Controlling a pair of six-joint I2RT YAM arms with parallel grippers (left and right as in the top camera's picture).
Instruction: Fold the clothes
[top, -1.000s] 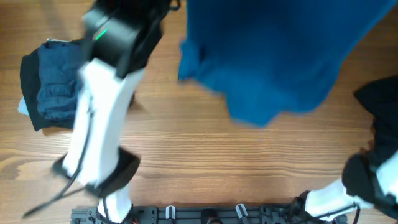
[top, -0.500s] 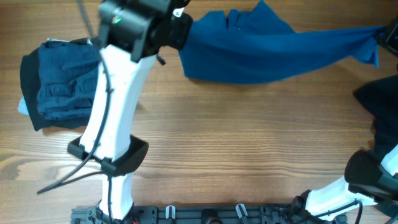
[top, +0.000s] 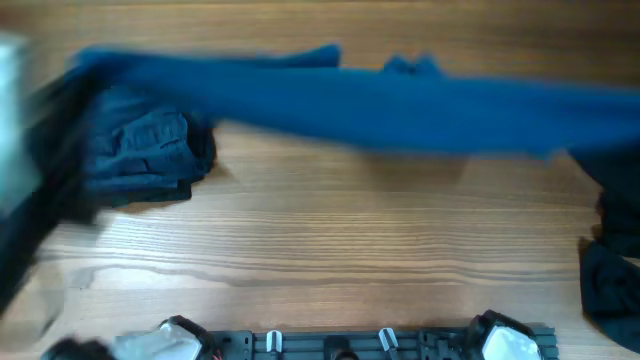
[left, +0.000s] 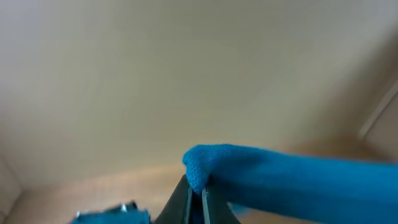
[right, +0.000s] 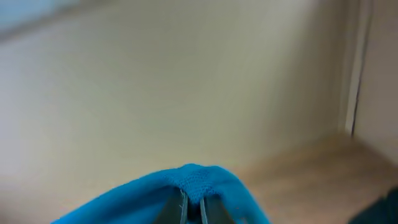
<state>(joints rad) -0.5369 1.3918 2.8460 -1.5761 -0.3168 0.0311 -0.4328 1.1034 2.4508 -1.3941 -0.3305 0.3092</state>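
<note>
The medium-blue shirt (top: 400, 105) is stretched taut in a blurred band across the whole width of the table, held up in the air. My left gripper (left: 198, 198) is shut on one end of the shirt (left: 292, 177). My right gripper (right: 193, 208) is shut on the other end of the shirt (right: 155, 193). In the overhead view the left arm is only a dark blur at the far left edge and the right gripper is out of view. A dark navy garment (top: 140, 155) lies folded at the left under the band.
A black garment (top: 612, 235) lies at the right edge of the wooden table (top: 330, 240). The arm bases (top: 340, 345) sit along the front edge. Both wrist views look at a pale wall.
The blue shirt went from a hanging mass at the back to a band pulled wide. The left arm swung from the middle left out to the far left edge.
</note>
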